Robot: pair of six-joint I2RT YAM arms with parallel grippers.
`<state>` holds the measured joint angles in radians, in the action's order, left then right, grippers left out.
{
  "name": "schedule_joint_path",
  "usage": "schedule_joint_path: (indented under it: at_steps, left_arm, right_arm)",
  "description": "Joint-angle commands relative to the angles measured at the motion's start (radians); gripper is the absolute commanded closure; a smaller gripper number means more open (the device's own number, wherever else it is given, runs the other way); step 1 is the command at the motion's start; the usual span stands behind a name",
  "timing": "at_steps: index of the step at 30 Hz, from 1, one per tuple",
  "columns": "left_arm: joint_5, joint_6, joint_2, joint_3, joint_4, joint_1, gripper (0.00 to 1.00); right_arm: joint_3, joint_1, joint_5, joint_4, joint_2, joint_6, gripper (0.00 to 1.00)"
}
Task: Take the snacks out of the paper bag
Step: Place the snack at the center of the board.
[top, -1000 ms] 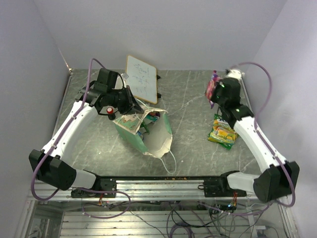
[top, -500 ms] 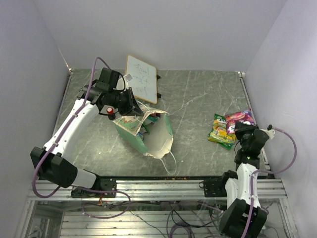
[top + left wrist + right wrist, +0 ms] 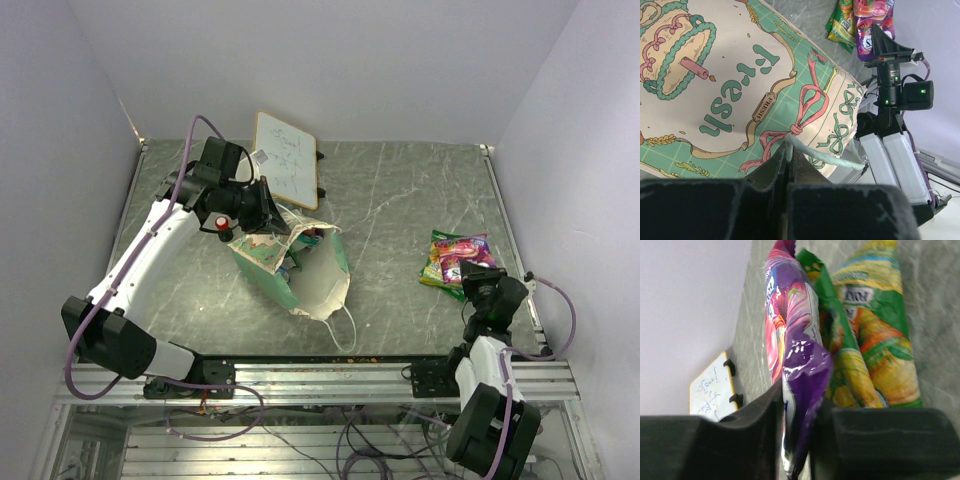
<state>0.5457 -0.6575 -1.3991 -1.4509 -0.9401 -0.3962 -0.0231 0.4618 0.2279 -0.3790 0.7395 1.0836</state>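
Three of the snacks are out, lying at the right side of the table [image 3: 400, 200]. They are a purple packet [image 3: 795, 340] and two green-and-yellow packets [image 3: 875, 335], the purple one partly over the others. The right gripper [image 3: 797, 407] has the purple packet's crimped tail between its fingers, pressed from both sides, so I read it as a grip on the point of letting go. To do that well, I'd say open wide and back straight off along the packet. That slick foil could cling to a finger and drag or flip its neighbours.

The paper bag [image 3: 300, 280] lies tipped over left of centre, well apart from the packets, its mouth gaping toward the right. Something colourful shows inside, too small to name. The left gripper [image 3: 790, 150] is clamped tight on the paper bag at its string handle [image 3: 832, 161], which trails out from the closed fingers. That hold looks worth keeping so the mouth is propped open.

The bag is matte, creased paper, stiff enough to hold a fold, printed with a cake and ribbons. The string is thin and limp. The packets are glossy, puffy and crinkled. The tabletop is smooth grey marbling, and a white framed board [image 3: 287, 158] lies just behind the bag.
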Motion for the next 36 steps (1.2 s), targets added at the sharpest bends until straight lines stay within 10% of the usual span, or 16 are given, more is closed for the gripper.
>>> schedule_joint_path:
  at_steps: [1, 9, 23, 36]
  left_arm:
    - [0.008, 0.022, 0.031, -0.017, -0.017, -0.005, 0.93]
    - [0.008, 0.02, 0.035, -0.015, -0.004, -0.02, 0.93]
    - [0.006, -0.003, 0.06, 0.0, 0.005, -0.038, 0.93]
    - [-0.03, -0.073, 0.079, 0.031, 0.032, -0.036, 0.93]
  right_arm:
    - [-0.023, 0.008, -0.056, 0.114, -0.014, -0.021, 0.55]
    - [-0.281, 0.008, -0.328, 0.751, -0.128, -0.169, 0.01]
    - [-0.531, -0.072, -0.274, 0.798, -0.081, -0.492, 0.0]
    - [-0.653, -0.581, 0.196, 0.578, 0.132, -0.719, 0.01]
